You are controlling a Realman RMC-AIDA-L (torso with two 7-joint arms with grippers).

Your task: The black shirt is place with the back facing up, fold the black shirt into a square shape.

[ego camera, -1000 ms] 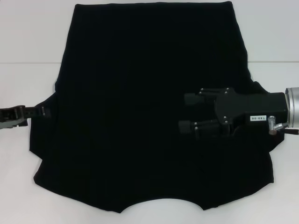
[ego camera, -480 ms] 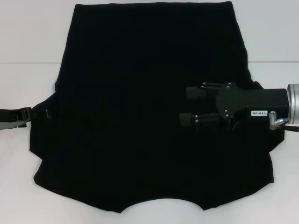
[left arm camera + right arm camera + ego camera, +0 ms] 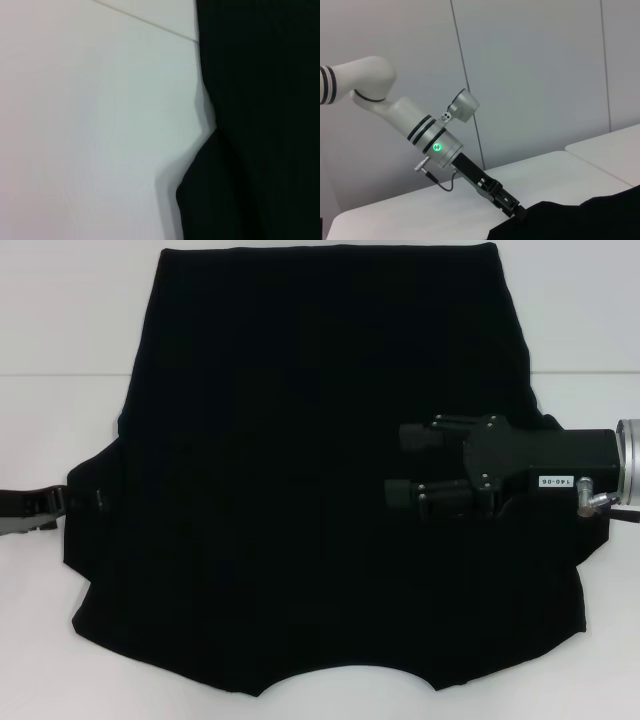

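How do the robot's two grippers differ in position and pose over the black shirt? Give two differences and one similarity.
The right gripper hangs above the black shirt, well inside its outline; the left gripper meets the shirt's left edge by the sleeve. The right gripper's jaws stand apart; the left's merge into the cloth. Both are black and point inward.

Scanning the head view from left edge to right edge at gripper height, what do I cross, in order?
Left gripper at the shirt's edge → black shirt → right gripper over the shirt, fingers apart.
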